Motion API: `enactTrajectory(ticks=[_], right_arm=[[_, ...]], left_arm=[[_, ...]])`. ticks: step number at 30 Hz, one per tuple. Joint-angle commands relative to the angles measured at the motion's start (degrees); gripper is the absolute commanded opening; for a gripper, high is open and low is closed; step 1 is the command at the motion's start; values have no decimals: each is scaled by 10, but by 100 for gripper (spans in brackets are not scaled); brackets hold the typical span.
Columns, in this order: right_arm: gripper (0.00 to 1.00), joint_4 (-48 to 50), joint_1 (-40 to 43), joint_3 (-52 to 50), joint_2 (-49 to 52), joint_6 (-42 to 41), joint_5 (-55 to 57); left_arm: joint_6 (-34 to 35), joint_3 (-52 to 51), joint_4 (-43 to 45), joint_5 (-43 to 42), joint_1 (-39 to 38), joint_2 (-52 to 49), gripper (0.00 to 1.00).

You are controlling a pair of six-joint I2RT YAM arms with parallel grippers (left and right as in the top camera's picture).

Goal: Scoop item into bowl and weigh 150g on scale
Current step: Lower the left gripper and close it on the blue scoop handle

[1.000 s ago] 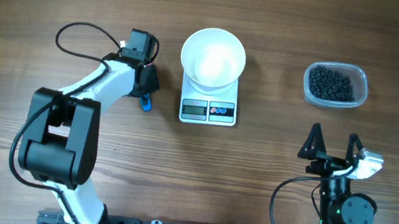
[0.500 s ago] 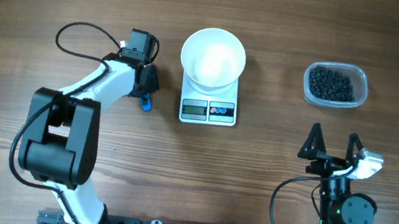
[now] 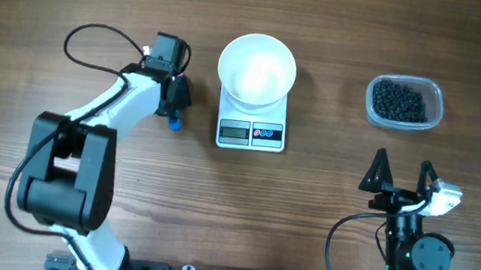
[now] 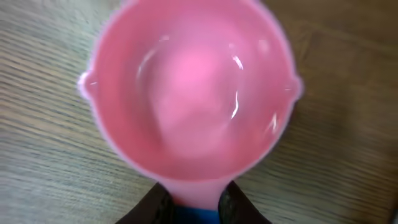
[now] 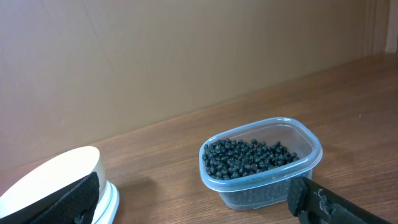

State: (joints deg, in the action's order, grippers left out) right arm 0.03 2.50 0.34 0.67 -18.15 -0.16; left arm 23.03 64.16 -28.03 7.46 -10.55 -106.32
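A pink scoop (image 4: 193, 93) fills the left wrist view, hollow side up and empty, just above the wood. My left gripper (image 4: 196, 202) is shut on its neck, where the pink meets a blue handle (image 3: 173, 125). From overhead this gripper (image 3: 174, 100) sits left of the scale (image 3: 252, 133), which carries the empty white bowl (image 3: 257, 67). The black beans (image 3: 399, 101) lie in a clear tub (image 5: 261, 183) at the far right. My right gripper (image 3: 402, 176) stands open near the front edge, below the tub, with nothing between its fingers.
A black cable (image 3: 97, 41) loops off the left arm at the back left. The right wrist view shows the bowl's rim (image 5: 56, 174) at left and a brown wall behind the table.
The left arm has shifted slightly and its jaws have closed a little on the scoop's neck. The right arm has not moved.
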Motion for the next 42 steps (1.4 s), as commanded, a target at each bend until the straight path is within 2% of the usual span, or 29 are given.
enactTrajectory(ticks=[1,10,13,15,24,42], right_arm=[[100,3,-1,0,-4,-3,2],[100,3,-1,0,-4,-3,2],[100,3,-1,0,-4,-3,2],[100,3,-1,0,-4,-3,2],[100,3,-1,0,-4,-3,2],[100,3,-1,0,-4,-3,2]], left_arm=[[-2,0,0,5,0,45,23],[0,-1,-16,0,0,57,23],[27,-8,-17,-4,0,57,22],[47,-25,-5,-4,0,57,22],[47,-59,38,-4,0,33,22],[44,-59,49,-4,-1,15,31]])
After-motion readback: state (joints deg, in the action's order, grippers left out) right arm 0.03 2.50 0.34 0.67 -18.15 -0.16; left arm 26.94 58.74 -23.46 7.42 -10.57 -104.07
